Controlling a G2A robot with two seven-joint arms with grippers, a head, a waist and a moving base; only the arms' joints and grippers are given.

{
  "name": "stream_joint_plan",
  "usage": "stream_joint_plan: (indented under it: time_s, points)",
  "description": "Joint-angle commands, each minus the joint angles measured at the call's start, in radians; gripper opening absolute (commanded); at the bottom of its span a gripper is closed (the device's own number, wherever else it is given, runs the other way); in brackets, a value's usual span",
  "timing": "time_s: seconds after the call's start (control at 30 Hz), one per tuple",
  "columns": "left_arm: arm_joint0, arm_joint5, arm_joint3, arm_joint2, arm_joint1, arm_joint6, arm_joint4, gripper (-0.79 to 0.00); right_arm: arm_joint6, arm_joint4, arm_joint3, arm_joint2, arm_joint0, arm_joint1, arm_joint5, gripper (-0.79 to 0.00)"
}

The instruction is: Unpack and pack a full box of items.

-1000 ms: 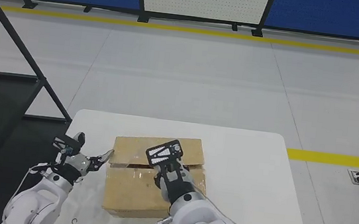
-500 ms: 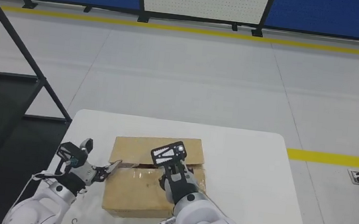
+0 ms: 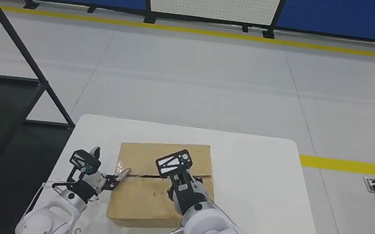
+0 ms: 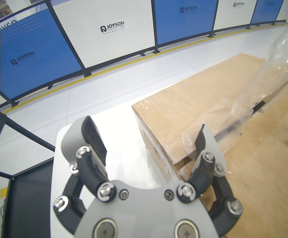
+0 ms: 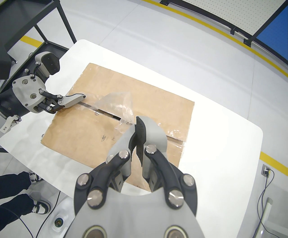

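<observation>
The left hand [image 4: 146, 139], fingers spread wide, and the right hand [image 5: 137, 131], pinched shut on what it holds, meet over the white bench [image 5: 213, 135]. At its middle sits the cardboard box [image 5: 139, 97], flaps down. One left finger [image 5: 73, 99] rests at the seam's left end. A strip of clear tape [image 5: 117, 101] rises off the seam into the right hand's grip.

The box [image 3: 132, 201] fills the middle of the tabletop [image 3: 256, 187], leaving bare room to its right and a narrower strip beyond its far edge. Over the seam, a lifted band of clear tape [image 5: 117, 101] rises from beside the wide-spread left hand [image 4: 146, 126] to the right hand [image 5: 137, 126], which is pinched on it.
</observation>
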Motion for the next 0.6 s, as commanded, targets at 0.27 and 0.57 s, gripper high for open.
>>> stream_joint_plan:
  time_s: [0.27,0.57]
  points:
    - [-0.001,-0.028,0.0,-0.006,0.001,-0.017,0.009,0.0,0.033,-0.032,0.031,0.007,0.024,-0.008,-0.045,-0.785]
    - [0.001,-0.041,0.0,-0.016,0.001,-0.023,0.004,0.0,0.054,-0.032,0.071,0.035,0.055,-0.015,-0.082,-0.526]
